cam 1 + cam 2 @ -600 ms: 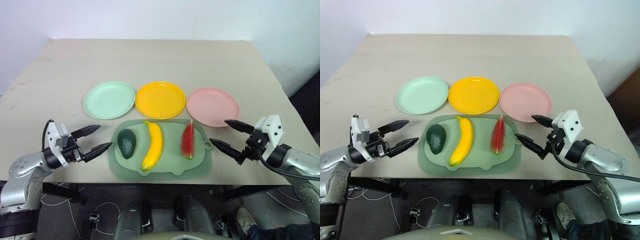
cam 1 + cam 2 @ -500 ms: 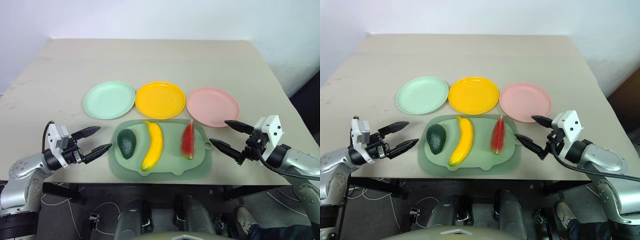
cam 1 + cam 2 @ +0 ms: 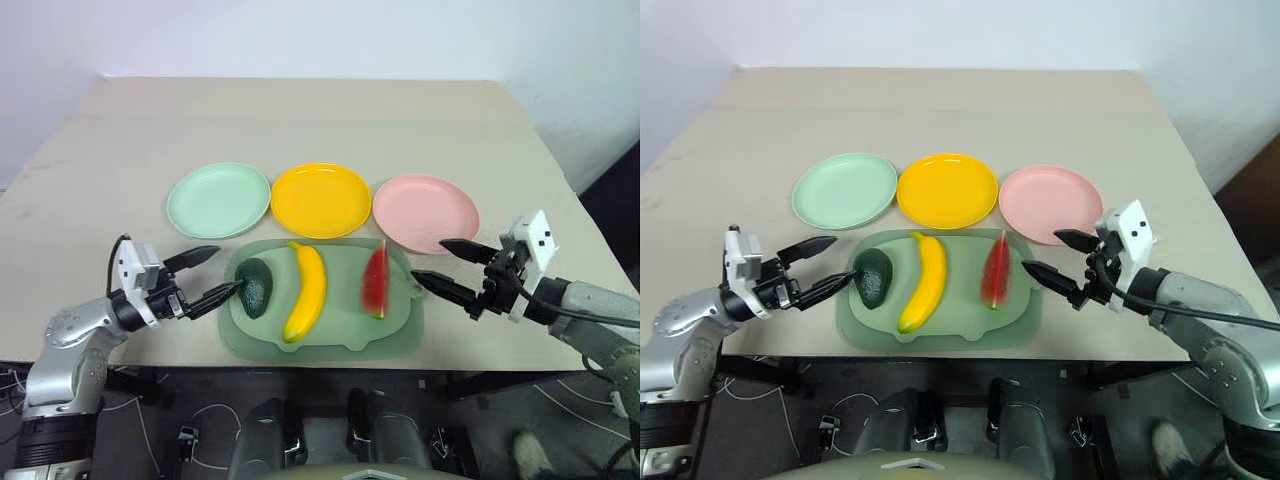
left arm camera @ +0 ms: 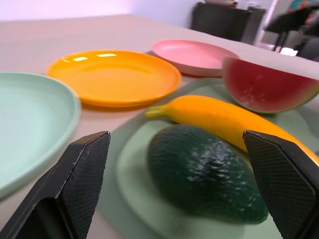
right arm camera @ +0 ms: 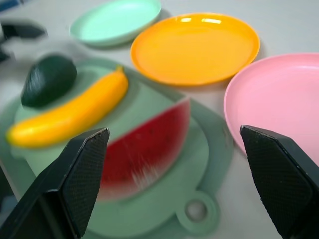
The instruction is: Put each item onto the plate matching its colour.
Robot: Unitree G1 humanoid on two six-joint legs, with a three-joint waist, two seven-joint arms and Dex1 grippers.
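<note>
Three toy foods on green mat at table near edge: avocado at 9 o'clock, banana centre, watermelon wedge at 3. Left gripper spread wide beside avocado; right gripper spread wide past mat edge. Mint plate, yellow plate, pink plate at 12, bare.

Avocado lies just beyond the spread left hand fingers, beside banana

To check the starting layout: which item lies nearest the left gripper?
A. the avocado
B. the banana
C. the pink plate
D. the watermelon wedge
A: the open left gripper sits just beside the avocado, at the mat's left end.
</note>
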